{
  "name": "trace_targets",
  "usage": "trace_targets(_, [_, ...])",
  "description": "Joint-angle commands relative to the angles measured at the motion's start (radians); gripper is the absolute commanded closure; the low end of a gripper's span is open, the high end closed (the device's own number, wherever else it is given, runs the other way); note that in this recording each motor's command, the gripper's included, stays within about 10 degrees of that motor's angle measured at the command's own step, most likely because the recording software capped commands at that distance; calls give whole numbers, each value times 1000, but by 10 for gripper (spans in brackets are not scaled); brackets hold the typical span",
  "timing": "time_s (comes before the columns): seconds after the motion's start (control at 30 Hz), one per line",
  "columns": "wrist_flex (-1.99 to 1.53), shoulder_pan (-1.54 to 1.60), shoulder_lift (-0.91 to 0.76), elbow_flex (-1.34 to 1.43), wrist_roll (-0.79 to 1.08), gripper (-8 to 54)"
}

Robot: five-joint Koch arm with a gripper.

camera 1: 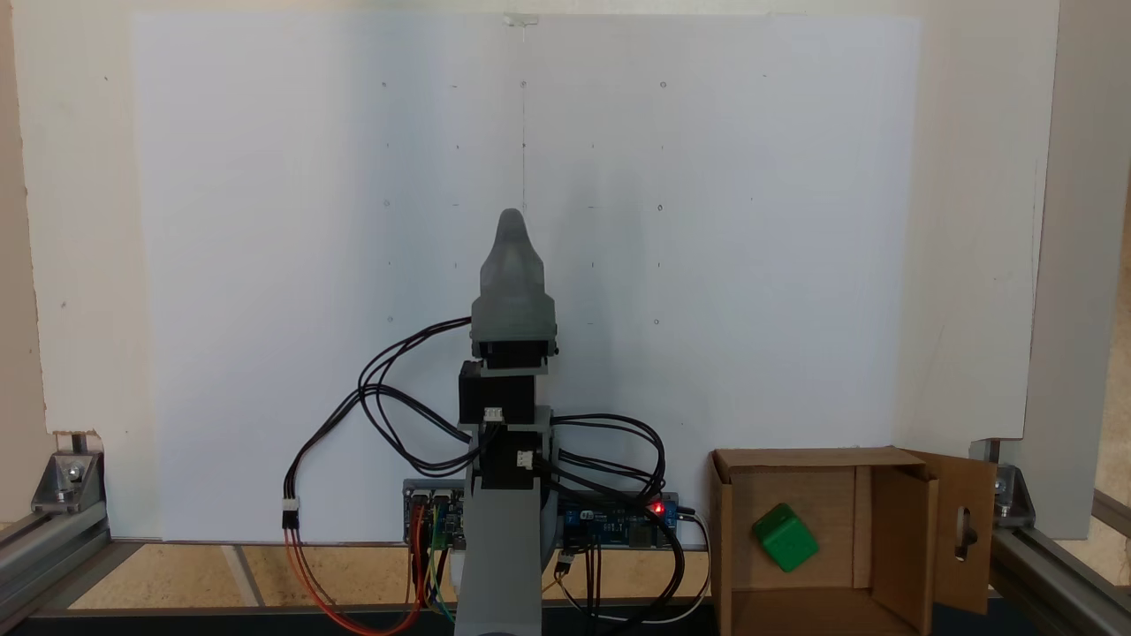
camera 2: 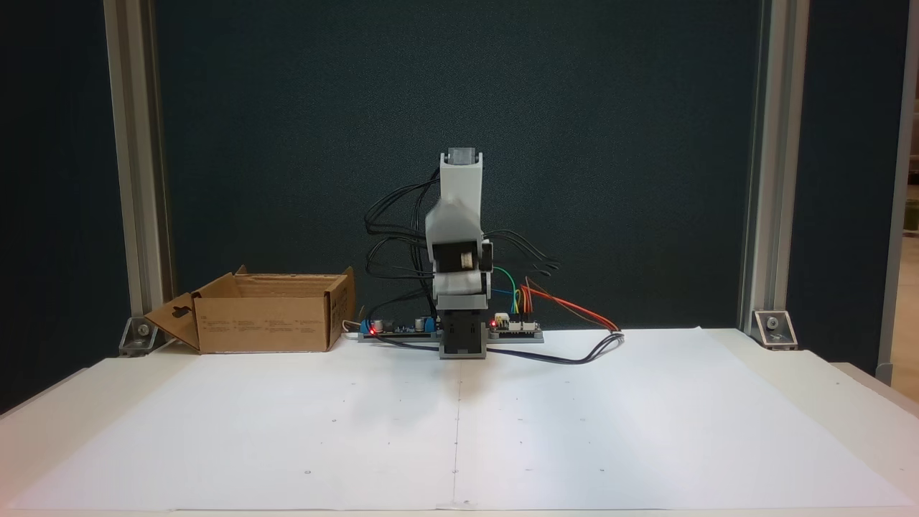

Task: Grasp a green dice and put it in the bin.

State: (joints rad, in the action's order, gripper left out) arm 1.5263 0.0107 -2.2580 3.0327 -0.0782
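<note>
- In a fixed view, the gripper (camera 1: 511, 221) sat at centre frame, pointing straight out ahead of the arm, its grey jaws stacked one behind the other into a single rounded tip, so I could not tell whether the fingers were parted or closed.
- In the front-facing fixed view, the gripper (camera 2: 459, 345) sat at mid-height above the base, pale and pointing toward the camera; the tips were too small to make out.
- The green dice (camera 1: 785, 537) lay tilted on the floor of the bin (camera 1: 892, 530), lower right of that frame, well apart from the gripper.
- The bin's lower edge was cut off by the frame bottom; its keyhole flap stood open toward the right.
- From the front, the bin (camera 2: 262, 323) sat at middle left and its walls hid the dice inside.
- The arm's base was cut off at the bottom of the view from above, with cables (camera 1: 389, 397) looping to its left.
- The white sheet (camera 2: 459, 431) spread wide and bare across the lower frame, its front edge near the bottom border, metal posts (camera 2: 761, 165) bounding the sides.
</note>
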Motion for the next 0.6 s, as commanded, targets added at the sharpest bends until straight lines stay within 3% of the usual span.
trace_targets(0.0, [165, -6, -117, 29, -34, 4])
trace_targets(0.57, [196, -44, -112, 94, -29, 3])
